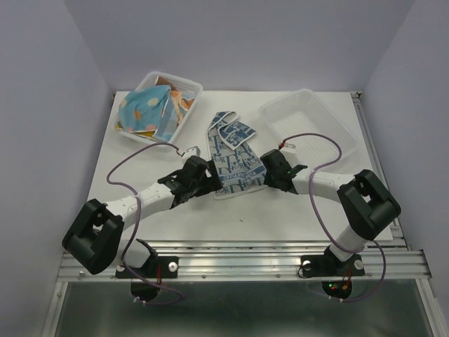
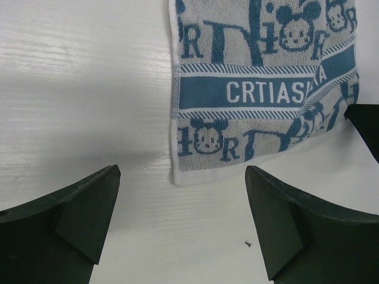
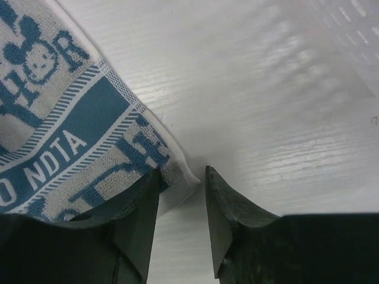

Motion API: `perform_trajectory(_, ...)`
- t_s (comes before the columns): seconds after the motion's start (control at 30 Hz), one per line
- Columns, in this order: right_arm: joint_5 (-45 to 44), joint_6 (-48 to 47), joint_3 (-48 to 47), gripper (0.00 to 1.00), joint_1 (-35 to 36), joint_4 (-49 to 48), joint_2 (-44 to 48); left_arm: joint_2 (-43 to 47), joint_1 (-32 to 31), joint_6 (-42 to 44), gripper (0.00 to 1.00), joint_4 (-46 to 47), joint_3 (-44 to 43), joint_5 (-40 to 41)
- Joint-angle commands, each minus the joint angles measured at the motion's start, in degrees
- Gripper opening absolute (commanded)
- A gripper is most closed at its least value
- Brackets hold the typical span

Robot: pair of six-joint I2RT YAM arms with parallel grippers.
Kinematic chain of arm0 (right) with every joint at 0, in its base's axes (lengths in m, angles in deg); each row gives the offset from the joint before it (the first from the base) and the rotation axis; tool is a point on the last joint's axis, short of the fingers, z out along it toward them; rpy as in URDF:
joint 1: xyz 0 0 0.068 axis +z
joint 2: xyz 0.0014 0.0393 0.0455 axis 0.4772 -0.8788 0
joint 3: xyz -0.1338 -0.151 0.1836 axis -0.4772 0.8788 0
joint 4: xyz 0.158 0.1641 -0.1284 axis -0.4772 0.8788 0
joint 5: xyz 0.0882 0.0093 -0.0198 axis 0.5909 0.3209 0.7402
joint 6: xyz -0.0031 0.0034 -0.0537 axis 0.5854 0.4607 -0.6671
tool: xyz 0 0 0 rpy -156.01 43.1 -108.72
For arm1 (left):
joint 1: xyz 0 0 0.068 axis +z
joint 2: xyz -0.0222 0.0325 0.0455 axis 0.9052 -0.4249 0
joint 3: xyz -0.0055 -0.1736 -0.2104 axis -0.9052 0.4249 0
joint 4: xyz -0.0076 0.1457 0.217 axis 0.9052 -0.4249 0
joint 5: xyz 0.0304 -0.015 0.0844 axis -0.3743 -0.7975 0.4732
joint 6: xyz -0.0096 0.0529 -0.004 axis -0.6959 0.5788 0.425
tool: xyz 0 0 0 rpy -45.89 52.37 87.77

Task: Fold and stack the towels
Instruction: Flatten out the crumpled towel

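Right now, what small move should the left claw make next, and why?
Probably ease the left claw forward onto the near corner of the towel. Its jaws stand wide open with that corner showing between the tips, ungripped, while the right claw sits at the opposite corner.

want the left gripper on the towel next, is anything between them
Nothing visible does. The left gripper is open, and only bare table lies between its fingers and the near corner of the towel.
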Motion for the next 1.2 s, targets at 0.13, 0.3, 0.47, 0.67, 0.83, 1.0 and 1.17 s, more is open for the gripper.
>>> perform_trajectory(0.13,2.1,1.6,3.6,0.35,-0.2,0.0,3.3,-0.9,-1.4,-0.6,0.99,-0.4,-2.7,1.6)
perform_trajectory(0.3,3.6,1.6,4.1,0.22,-0.2,-1.1,1.5,-2.1,-2.4,-0.7,0.95,-0.9,-2.7,2.2)
perform_trajectory(0.47,4.6,1.8,4.3,0.18,-0.3,-1.2,0.7,-3.7,-2.8,-2.1,0.83,-2.5,-2.4,2.8)
perform_trajectory(0.67,5.8,1.7,5.8,0.17,-0.2,-2.5,2.1,-6.1,-3.6,-2.6,0.81,-2.6,-2.7,2.9)
perform_trajectory(0.83,5.9,1.4,6.1,0.17,-0.1,-2.4,2.4,-8.3,-4.3,-2.1,0.78,-2.9,-4.3,2.4)
perform_trajectory(1.0,5.8,1.2,6.5,0.18,-0.2,-2.4,3.4,-10.3,-5.3,-2.9,0.65,-5.4,-5.4,4.5)
perform_trajectory(1.17,5.8,1.0,6.9,0.18,-0.1,-2.7,4.5,-12.9,-9.2,-5.6,0.64,-13.2,-8.2,9.7)
